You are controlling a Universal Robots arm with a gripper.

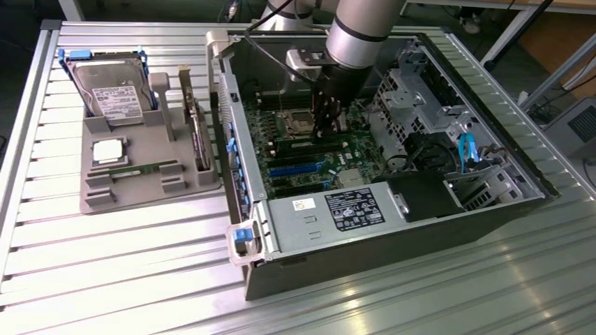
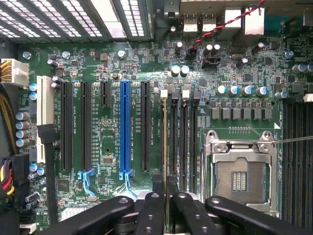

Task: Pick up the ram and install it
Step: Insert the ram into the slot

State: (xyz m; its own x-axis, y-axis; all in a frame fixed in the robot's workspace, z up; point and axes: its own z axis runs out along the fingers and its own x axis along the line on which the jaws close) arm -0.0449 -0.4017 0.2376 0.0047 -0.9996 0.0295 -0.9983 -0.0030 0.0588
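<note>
Our pincer (image 2: 167, 208) grips the ram (image 2: 167, 187) edge-on — we should line it squarely with the memory slot (image 2: 165, 137), pressing evenly.

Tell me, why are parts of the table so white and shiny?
Exterior view: light bounces off the metal table, making white glare, and the chip on the grey tray looks washed out. Wrist view: bright light shines through the case vents, while the pincer gripping the memory stick looks dark.
</note>
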